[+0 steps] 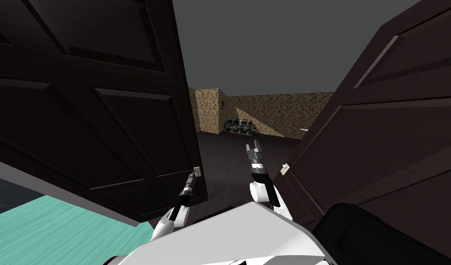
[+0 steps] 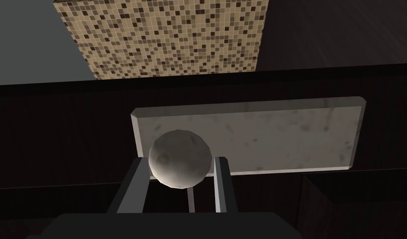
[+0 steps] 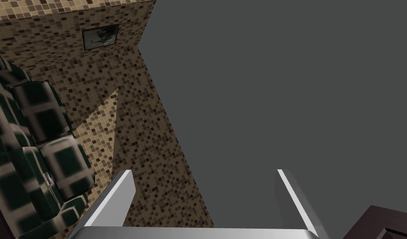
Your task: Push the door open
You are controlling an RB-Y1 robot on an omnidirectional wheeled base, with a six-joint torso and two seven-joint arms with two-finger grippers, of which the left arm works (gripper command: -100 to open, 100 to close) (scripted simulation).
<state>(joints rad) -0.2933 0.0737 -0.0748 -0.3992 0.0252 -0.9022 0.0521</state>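
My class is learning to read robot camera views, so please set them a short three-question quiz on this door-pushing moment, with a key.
1. True or false: the left gripper is shut on the round door knob.
2. The right gripper is: A shut on the door knob; B open, in the gap between the left door and the right door; C pressed flat against the left door.
3. Fill in: in the room beyond the doors stands a dark green chequered ____.
Key: 1 true; 2 B; 3 sofa.
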